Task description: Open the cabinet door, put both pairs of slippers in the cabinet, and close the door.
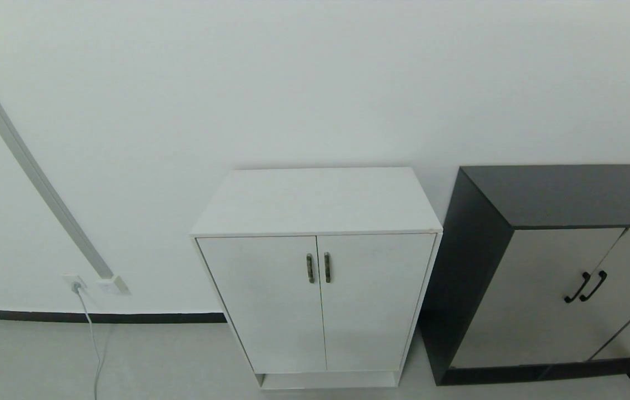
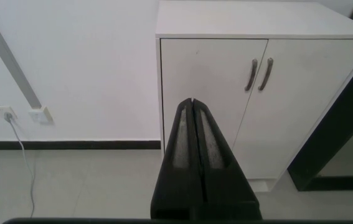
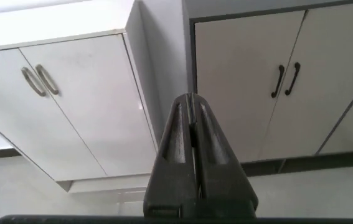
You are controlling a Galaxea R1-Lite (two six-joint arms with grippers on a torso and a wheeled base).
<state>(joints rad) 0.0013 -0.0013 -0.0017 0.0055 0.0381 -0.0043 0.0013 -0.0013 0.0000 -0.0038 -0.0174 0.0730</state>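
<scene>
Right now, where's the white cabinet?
In the head view the white cabinet stands at centre, with the dark cabinet close beside it on the right and a wall socket farther off, low on the left.

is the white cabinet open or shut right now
Shut. On the white cabinet both doors lie flush with the frame, handles meeting at the centre seam, and no interior shows.

Bright, diffuse light fills my view. The white two-door wooden cabinet (image 1: 315, 278) casts a faint shadow at three o'clock. At nine o'clock the grey wall conduit (image 1: 26, 161) bows.
</scene>
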